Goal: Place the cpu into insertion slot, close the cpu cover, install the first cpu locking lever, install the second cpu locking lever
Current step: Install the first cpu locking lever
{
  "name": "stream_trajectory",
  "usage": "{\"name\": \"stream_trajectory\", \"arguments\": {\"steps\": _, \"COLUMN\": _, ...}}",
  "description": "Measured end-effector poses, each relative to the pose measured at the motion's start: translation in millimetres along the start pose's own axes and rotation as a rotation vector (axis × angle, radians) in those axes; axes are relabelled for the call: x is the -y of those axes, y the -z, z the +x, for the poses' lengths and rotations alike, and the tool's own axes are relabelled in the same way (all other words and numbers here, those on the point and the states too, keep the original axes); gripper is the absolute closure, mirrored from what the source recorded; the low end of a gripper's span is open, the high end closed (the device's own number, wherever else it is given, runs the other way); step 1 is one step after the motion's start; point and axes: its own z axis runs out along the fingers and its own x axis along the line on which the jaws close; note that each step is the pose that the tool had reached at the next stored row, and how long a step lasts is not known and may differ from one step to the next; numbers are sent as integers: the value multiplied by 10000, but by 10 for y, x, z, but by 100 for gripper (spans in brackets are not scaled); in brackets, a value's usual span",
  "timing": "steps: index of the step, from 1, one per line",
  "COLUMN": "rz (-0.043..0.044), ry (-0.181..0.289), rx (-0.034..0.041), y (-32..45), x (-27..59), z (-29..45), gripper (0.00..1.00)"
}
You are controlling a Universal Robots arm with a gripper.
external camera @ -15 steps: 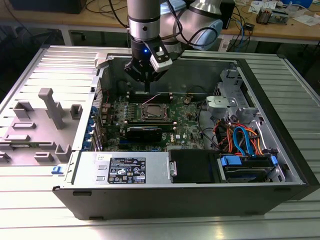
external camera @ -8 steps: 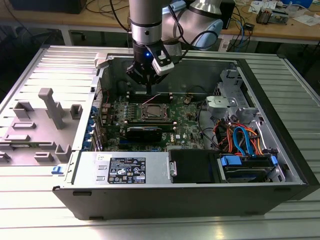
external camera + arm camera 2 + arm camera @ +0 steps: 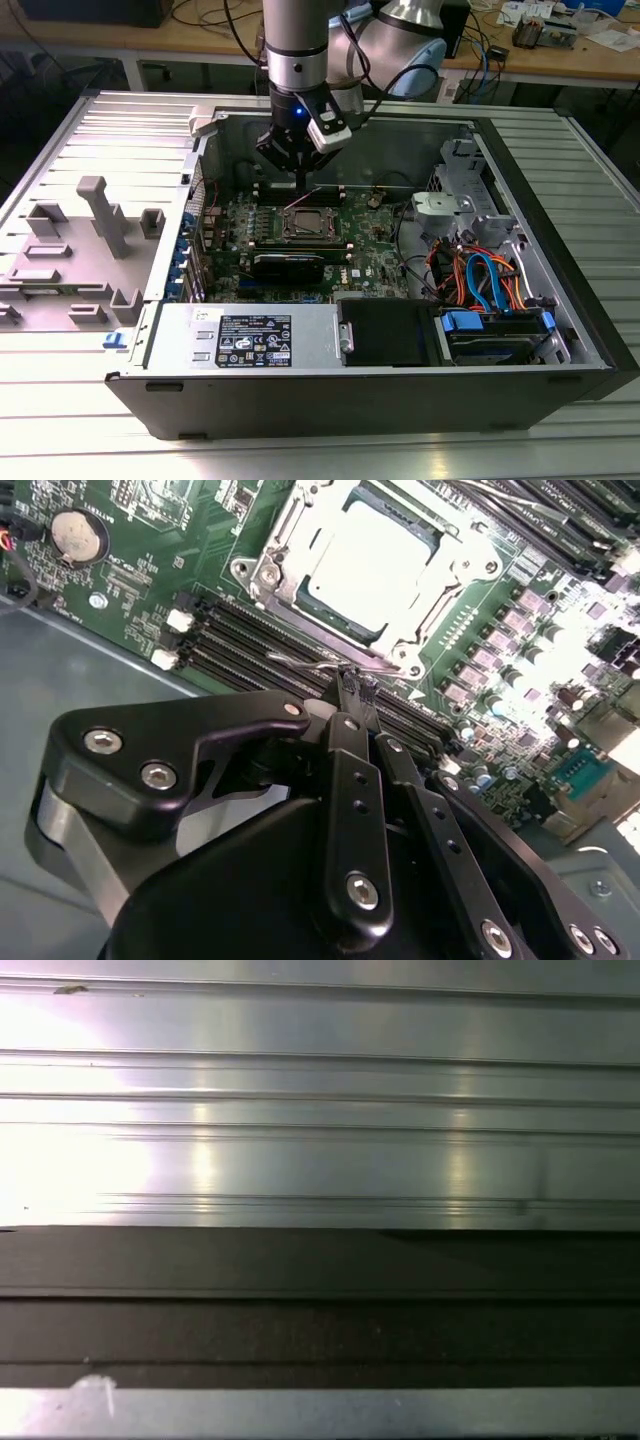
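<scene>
gripper pinched on a lever beside the closed cpu cover

ribbed aluminium table (image 3: 60, 150) is seen carrying an open computer case (image 3: 380, 400) with its green circuit board (image 3: 375, 265) exposed. the cpu (image 3: 368, 562) is seated in the insertion slot (image 3: 290, 605) near the board's middle, and the cpu cover (image 3: 425, 605) is laid flat around it. the gripper (image 3: 357, 685) is pressed together on a thin wire locking lever (image 3: 320, 666) just beside the cover's edge, between socket and memory slots (image 3: 250, 645).
</scene>
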Motion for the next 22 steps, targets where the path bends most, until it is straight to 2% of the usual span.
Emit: {"name": "stream_trajectory", "arguments": {"steps": 22, "rz": 3, "ry": -12, "rx": -2, "y": -116, "x": 5, "z": -160, "gripper": 89}}
